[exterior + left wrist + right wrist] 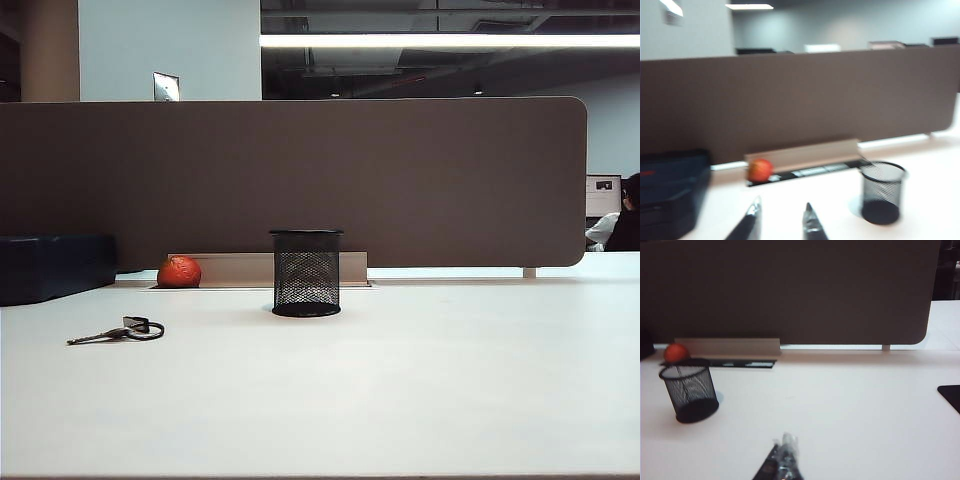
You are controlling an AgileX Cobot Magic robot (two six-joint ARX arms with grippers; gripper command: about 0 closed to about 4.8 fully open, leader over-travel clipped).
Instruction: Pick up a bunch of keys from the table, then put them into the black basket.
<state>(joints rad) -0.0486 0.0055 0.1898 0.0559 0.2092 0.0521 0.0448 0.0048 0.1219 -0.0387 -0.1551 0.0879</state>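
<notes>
The bunch of keys (118,331), a slim key on a dark ring with a small tag, lies flat on the white table (400,390) at the left. The black basket (306,272), a wire-mesh cup, stands upright near the middle, right of the keys. Neither arm shows in the exterior view. In the left wrist view my left gripper (782,209) is open, its fingertips apart over bare table, with the basket (882,191) off to one side; the keys are not in that view. My right gripper (785,442) is shut with nothing in it, and the basket (689,389) stands some way off.
An orange-red ball (179,271) rests by a low beige ledge (240,268) behind the basket. A dark blue box (55,265) sits at the far left. A brown partition (300,180) walls off the back. A black mat corner (951,396) shows in the right wrist view.
</notes>
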